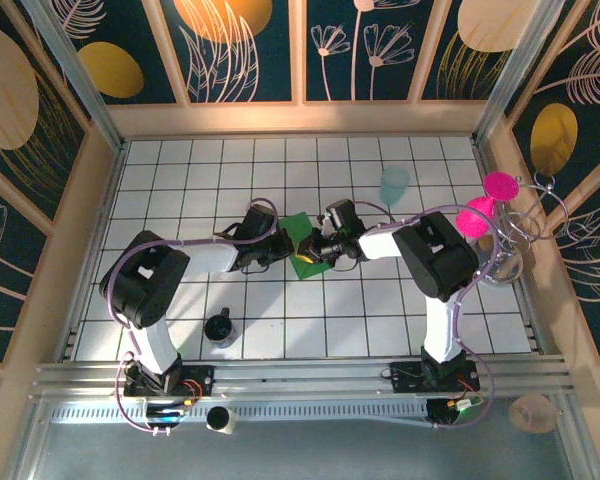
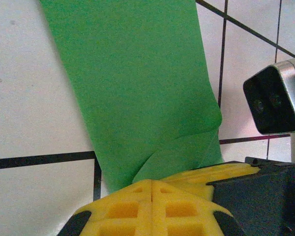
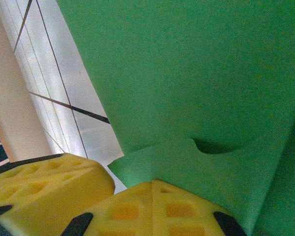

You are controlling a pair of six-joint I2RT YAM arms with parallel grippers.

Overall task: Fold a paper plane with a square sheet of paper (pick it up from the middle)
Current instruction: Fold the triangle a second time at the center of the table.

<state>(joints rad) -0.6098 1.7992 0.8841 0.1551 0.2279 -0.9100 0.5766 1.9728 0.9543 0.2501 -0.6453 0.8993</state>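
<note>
l claw (image 2: 151,191) & r claw (image 3: 152,192) pinch green paper (image 2: 132,83).

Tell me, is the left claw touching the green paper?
Touching. The left wrist view shows the left claw shut, its yellow tips pinching the green paper by its crumpled edge.

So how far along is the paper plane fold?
Early. Done: the thin bright green paper sheet is gripped. In hand: left claw and right claw are each shut on its edge, the paper curling at the pinch. Still to do: no pointed dart shape yet, so the folds remain.
</note>
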